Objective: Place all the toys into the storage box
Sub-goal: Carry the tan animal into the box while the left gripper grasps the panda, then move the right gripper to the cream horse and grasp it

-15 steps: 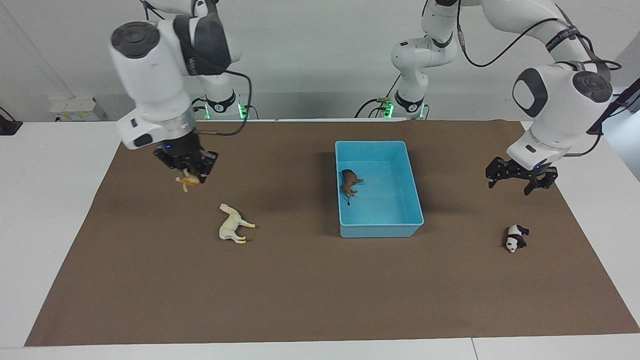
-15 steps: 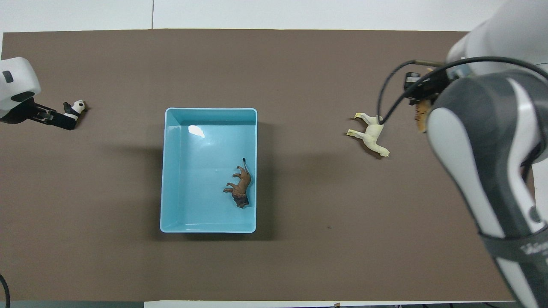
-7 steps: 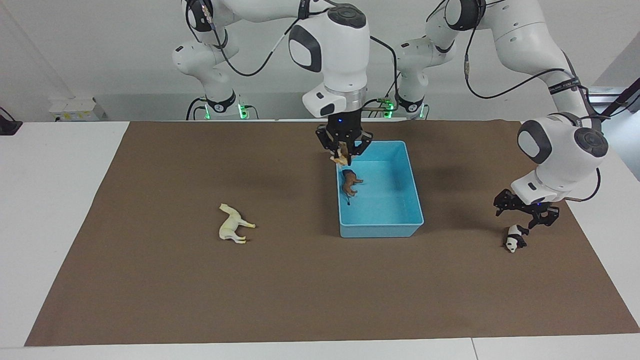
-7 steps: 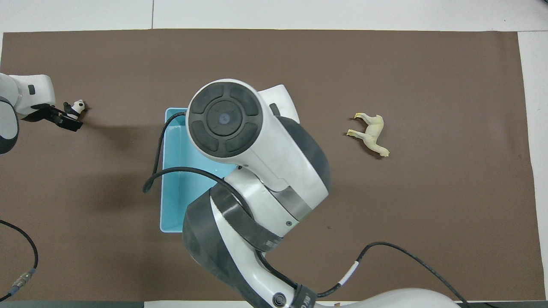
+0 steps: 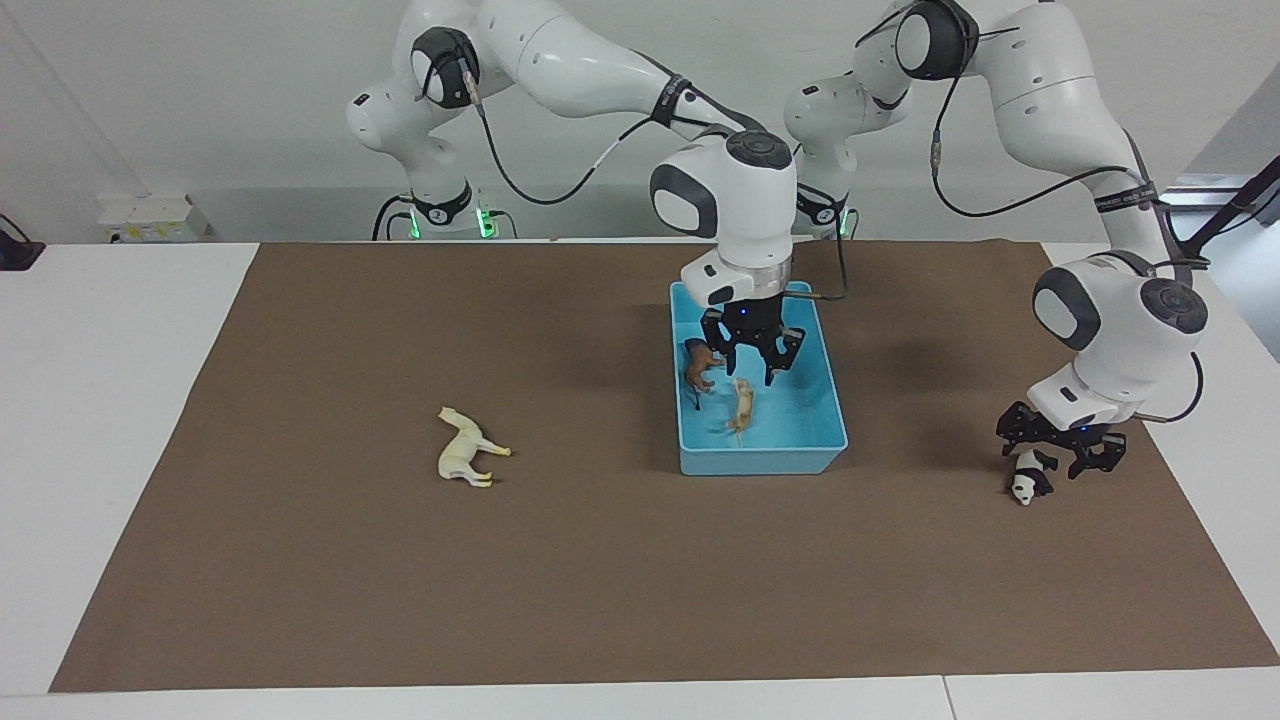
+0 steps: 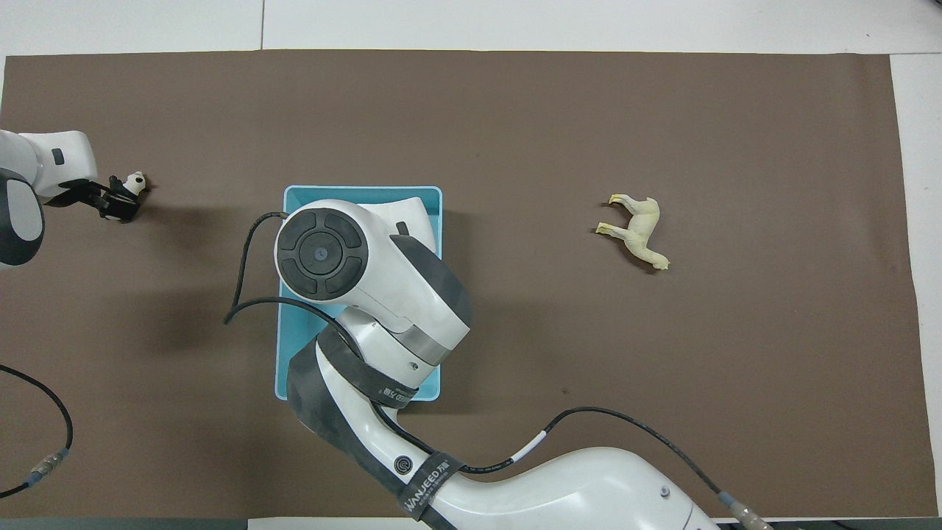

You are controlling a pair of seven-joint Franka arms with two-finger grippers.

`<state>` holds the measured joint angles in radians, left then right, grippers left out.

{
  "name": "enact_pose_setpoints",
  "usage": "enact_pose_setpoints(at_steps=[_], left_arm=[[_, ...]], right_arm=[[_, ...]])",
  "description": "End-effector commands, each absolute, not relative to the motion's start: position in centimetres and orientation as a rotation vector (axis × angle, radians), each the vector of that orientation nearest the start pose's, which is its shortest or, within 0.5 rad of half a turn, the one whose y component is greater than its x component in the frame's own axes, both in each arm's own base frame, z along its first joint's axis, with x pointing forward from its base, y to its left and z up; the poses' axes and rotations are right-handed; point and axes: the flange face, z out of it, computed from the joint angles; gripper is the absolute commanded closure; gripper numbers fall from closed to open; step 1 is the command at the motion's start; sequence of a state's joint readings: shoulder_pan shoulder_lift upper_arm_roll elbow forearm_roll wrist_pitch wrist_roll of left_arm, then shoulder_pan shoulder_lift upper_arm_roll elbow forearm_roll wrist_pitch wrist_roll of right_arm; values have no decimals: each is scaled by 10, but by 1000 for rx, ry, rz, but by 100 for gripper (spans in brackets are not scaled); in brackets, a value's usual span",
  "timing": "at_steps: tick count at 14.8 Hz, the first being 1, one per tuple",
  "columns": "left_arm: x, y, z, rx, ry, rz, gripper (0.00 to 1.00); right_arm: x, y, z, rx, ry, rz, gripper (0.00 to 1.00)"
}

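Observation:
The light blue storage box (image 5: 760, 463) stands mid-table and also shows in the overhead view (image 6: 362, 193). The brown animal (image 5: 700, 366) and the orange tiger (image 5: 741, 406) lie inside it. My right gripper (image 5: 750, 372) is open and empty above them, higher than the box's rim; my own arm hides it in the overhead view. The cream horse (image 5: 465, 458) lies on the mat toward the right arm's end, seen from overhead too (image 6: 639, 232). My left gripper (image 5: 1052, 455) is open, low over the panda (image 5: 1026, 480), its fingers either side of the panda's rear (image 6: 132, 184).
A brown mat (image 5: 600, 600) covers the white table. The right arm's elbow and forearm (image 6: 368, 294) cover most of the box from above.
My right gripper carried the tiger from the right arm's end to the box and let it go; the tiger now lies in the box. My left gripper came down onto the panda.

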<state>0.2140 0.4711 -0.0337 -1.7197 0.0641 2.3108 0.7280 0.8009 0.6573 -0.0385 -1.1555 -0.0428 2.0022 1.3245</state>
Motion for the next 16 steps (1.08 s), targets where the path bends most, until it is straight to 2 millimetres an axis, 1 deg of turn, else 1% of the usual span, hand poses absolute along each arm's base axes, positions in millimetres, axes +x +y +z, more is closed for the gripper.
enact_pose_setpoints(at_steps=[1,2,3,4,5,7,8,9,10,11,12,14,15,16], left_arm=[[676,127,320,-2904,885,-166,2],[675,127,318,-2902,884,-170,2],[674,126,317,-2907,876,-167,3],[674,126,316,-2915,858,-166,4],[674,122,316,-2922,835,-168,6],[671,119,310,-2936,812,-153,20],[671,120,310,-2939,807,-154,31],[671,120,312,-2947,786,-162,41],[672,117,311,-2958,752,-161,49],[672,117,310,-2962,737,-159,52],[672,117,311,-2962,734,-161,56],[674,116,316,-2968,708,-175,73],[677,115,320,-2975,685,-180,79],[682,112,330,-2976,671,-192,80]], right_arm=[[548,507,455,-2927,901,-173,0],[554,483,472,-2972,925,-160,0],[574,440,494,-2999,904,-147,0],[594,400,500,-3040,852,-122,0],[607,372,496,-3073,847,-87,0],[640,305,485,-3069,956,-57,0],[651,271,478,-3081,965,-37,0],[658,246,472,-3092,955,-14,0],[663,211,462,-3093,959,3,0],[661,185,445,-3096,944,14,0],[652,166,424,-3100,915,23,0],[628,153,380,-3109,834,6,0],[619,143,362,-3110,797,-7,0],[615,132,350,-3125,733,-2,0]])
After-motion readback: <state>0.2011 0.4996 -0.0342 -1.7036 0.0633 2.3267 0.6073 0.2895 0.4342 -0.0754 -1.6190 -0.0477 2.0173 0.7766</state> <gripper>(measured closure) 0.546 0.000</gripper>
